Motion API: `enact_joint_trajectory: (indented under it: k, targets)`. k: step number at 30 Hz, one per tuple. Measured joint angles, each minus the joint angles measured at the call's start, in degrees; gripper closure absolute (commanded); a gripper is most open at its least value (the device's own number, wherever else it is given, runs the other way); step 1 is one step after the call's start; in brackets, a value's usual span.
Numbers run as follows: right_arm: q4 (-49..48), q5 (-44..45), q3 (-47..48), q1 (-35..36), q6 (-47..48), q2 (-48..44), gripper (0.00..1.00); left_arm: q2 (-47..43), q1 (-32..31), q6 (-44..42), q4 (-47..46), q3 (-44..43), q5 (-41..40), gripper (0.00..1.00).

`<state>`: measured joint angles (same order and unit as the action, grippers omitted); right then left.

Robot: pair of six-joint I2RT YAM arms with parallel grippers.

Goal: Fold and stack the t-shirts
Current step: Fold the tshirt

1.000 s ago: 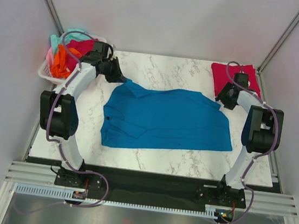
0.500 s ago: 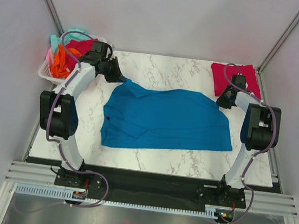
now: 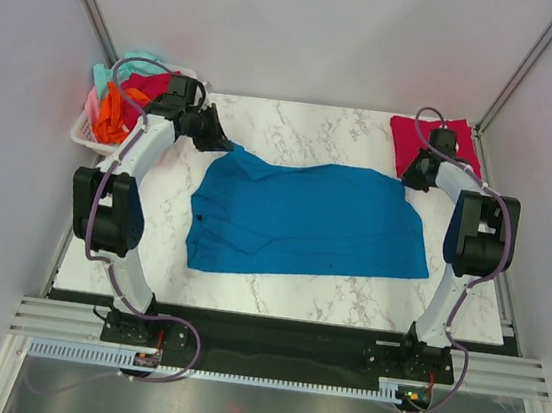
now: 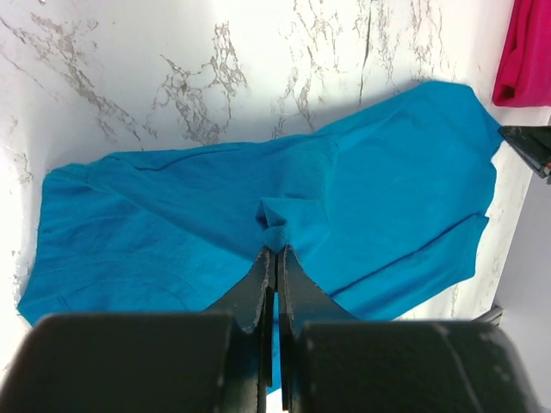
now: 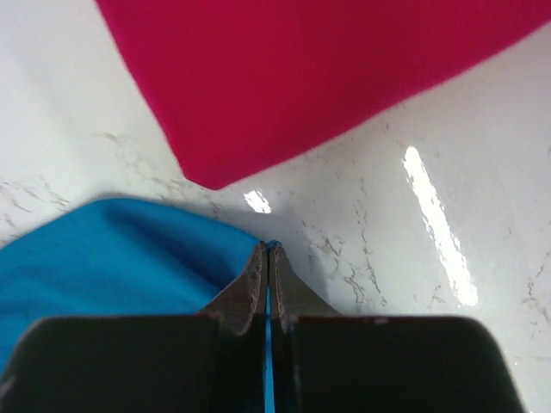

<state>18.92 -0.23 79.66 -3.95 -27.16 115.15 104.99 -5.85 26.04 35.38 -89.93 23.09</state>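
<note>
A teal-blue t-shirt lies spread across the middle of the marble table. My left gripper is shut on a pinch of its cloth at the far left corner; the left wrist view shows the bunched fold at the tips of my left gripper. My right gripper is shut on the shirt's far right corner, with a thin blue edge caught between the fingers of my right gripper. A folded crimson t-shirt lies at the far right corner.
A white basket at the far left holds several more shirts, orange, red and mint among them. Grey walls close in on both sides. The table's front edge runs just ahead of the arm bases.
My right gripper moved a little toward the far edge and closed onto the blue shirt's right corner. The left arm and the shirt's lie are unchanged.
</note>
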Motion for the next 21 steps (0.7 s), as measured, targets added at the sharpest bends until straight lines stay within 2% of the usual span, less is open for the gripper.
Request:
enact_joint_trajectory:
  k: [10,21]
  targets:
    - [3.91,0.0,14.38,0.0,1.73,-0.13,1.0,0.61,1.4,0.04,0.46,-6.36,1.07,0.98]
    - [5.97,-0.04,15.37,-0.44,2.45,-0.31,1.0,0.33,1.64,0.02,2.56,-7.41,1.07,0.98]
